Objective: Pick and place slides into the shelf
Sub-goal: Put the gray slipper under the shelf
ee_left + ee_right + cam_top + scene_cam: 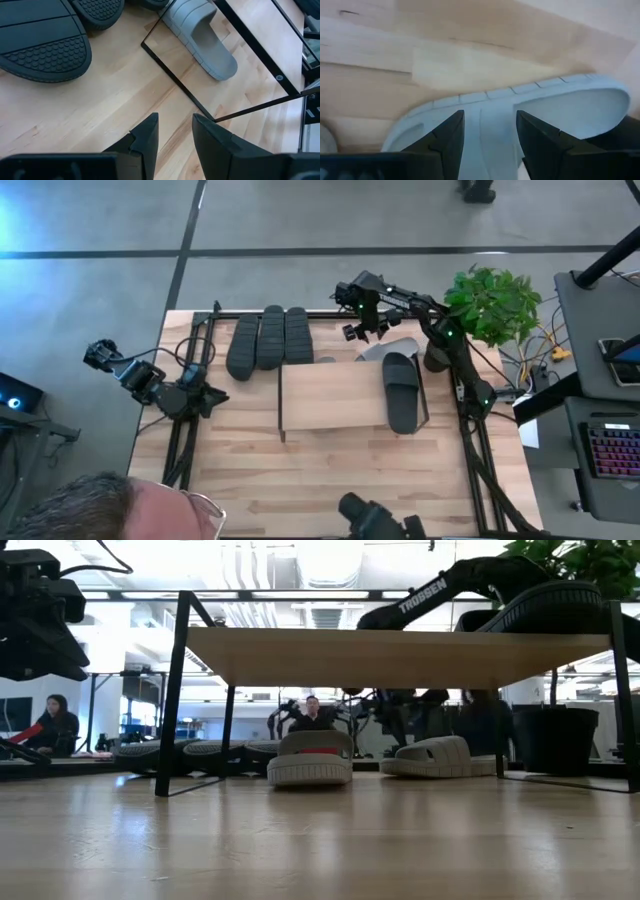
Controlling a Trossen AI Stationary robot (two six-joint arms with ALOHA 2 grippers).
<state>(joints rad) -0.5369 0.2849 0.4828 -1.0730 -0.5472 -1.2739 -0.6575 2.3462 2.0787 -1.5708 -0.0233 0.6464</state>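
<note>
Right wrist view: a light grey slide (520, 112) is seen lying on the table directly beyond the right gripper (490, 142), its long axis running crosswise to the spread, empty fingers (447, 140). It lies just behind the shelf (330, 395). The left gripper (175, 137), parted and empty, is held well away.

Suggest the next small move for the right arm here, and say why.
Probably lower the right claw and close it on the light grey slide. Its fingers stand open directly over that slide, which lies on the table behind the shelf. One black slide already sits on the shelf top, and room remains beside it. The left claw waits, empty, over bare table.
</note>
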